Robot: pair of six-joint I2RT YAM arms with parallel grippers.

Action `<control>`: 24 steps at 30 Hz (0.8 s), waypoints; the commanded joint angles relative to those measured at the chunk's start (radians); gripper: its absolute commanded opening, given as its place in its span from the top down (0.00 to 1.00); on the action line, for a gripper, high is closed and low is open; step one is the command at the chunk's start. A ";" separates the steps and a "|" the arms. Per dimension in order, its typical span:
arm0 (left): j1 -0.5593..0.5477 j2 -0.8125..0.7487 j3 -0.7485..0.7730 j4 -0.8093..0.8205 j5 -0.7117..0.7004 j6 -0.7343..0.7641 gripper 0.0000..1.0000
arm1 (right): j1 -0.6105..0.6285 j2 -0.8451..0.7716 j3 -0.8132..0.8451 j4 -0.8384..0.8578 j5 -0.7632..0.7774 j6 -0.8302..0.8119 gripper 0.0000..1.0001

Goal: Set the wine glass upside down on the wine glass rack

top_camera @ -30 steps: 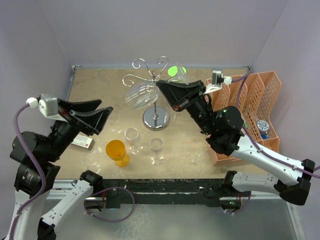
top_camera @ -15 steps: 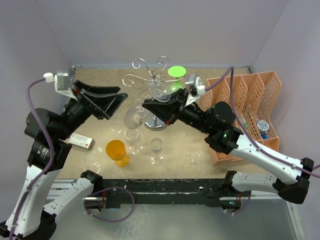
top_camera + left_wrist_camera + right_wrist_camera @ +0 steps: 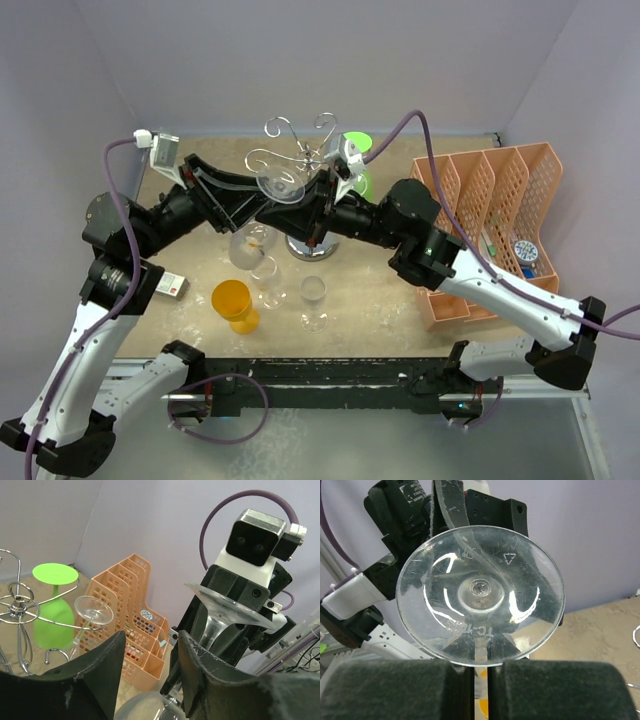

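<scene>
While the right gripper (image 3: 479,672) pinches the inverted wine glass (image 3: 481,591) by its stem, foot up and axis tilted, the wine glass rack (image 3: 310,247) has its scrolls close at 1 o'clock. Left gripper (image 3: 150,645) jaws stand apart above the bowl.

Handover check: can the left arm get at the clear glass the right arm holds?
Likely yes. The left fingers stand open close to the clear glass, its bowl below them. The right fingers pinch its stem, so room is tight.

Arms meet mid-air — right claw (image 3: 479,666) pinched tight, left claw (image 3: 150,642) parted.
</scene>
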 commanded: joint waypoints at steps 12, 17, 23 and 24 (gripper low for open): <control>0.002 -0.107 0.023 -0.061 -0.182 0.130 0.68 | -0.002 0.045 0.123 0.005 0.019 0.051 1.00; 0.002 -0.138 -0.005 -0.044 -0.153 0.129 0.67 | -0.002 0.058 0.143 -0.015 0.058 0.060 1.00; 0.001 -0.103 -0.002 -0.037 -0.076 0.114 0.66 | -0.002 0.065 0.146 0.000 -0.022 0.042 1.00; 0.001 -0.097 -0.003 -0.036 -0.069 0.114 0.66 | -0.002 0.067 0.146 0.002 -0.033 0.039 1.00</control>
